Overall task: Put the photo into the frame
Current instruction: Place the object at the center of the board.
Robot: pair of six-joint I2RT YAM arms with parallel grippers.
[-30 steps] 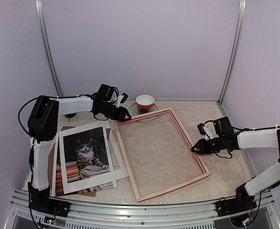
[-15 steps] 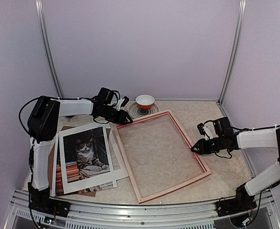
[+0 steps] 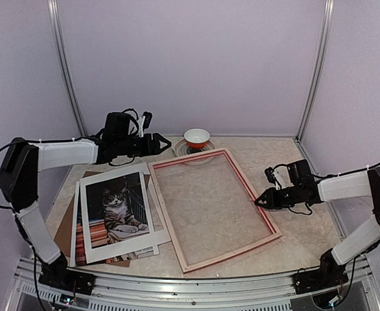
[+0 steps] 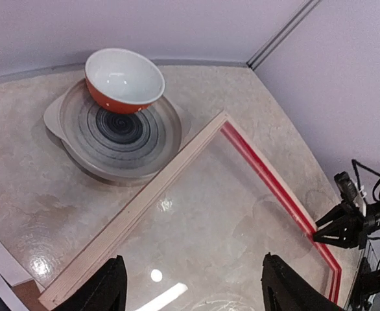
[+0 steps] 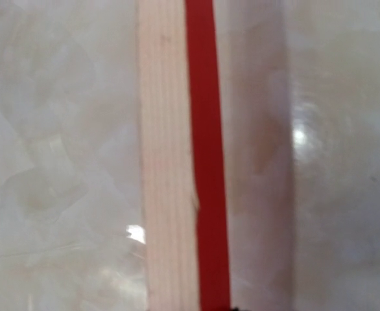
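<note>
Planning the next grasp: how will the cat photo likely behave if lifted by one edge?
The photo looks like a thin sheet lying flat, so it would probably sag rather than stay rigid. It seems light, so a push would likely slide it. The white mat lies on it and may drag along.

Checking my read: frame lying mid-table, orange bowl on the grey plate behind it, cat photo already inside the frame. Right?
One thing is off: the photo is not inside the frame. The top view shows it lying left of the frame, under the white mat. The frame's place and the bowl on the plate are as you say.
</note>
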